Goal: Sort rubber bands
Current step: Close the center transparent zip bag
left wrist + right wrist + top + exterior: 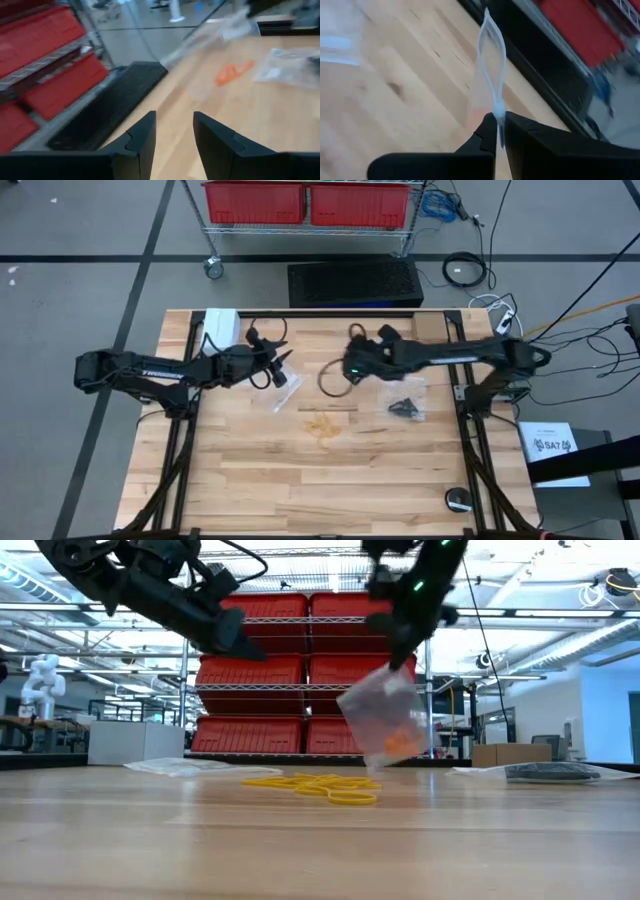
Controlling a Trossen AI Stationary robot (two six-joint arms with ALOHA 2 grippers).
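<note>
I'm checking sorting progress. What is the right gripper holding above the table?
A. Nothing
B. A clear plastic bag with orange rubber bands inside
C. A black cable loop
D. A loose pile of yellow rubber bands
B: the right gripper is shut on the edge of a clear bag hanging off the table, orange bands inside.

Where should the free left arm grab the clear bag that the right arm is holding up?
Probably the bag's free top edge beside the right gripper, whose jaws pinch it there. The bag hangs clear of the table, orange bands weighing its bottom. The left gripper, open and raised, could come in level from its own side.
</note>
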